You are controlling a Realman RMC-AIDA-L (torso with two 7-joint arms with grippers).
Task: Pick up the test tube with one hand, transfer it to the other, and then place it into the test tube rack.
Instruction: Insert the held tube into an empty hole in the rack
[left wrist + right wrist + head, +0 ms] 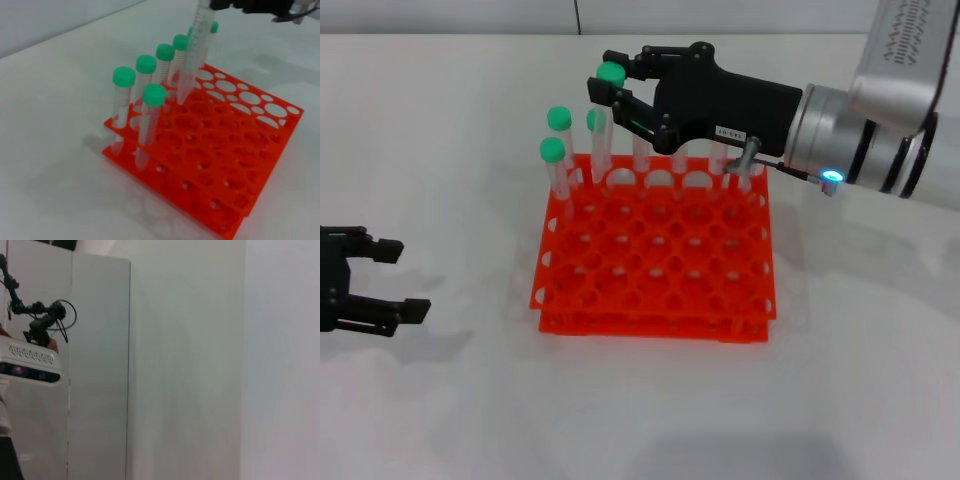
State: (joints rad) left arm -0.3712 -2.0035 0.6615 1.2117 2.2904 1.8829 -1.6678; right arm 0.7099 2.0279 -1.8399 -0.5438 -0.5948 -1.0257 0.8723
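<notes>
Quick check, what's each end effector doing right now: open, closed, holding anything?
Left end effector: open, empty, low beside the test tube rack.
Right end effector: closed on the test tube, over the rack's back row.

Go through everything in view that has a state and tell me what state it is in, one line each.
Right gripper: shut on the test tube, above the rack's back row.
Test tube: capped, held upright, tip just in front of the back row.
Left gripper: open, empty, left of the rack.
Test tube rack: flat on the table, most holes empty.
Other green-capped tubes: capped, standing in the rack.
</notes>
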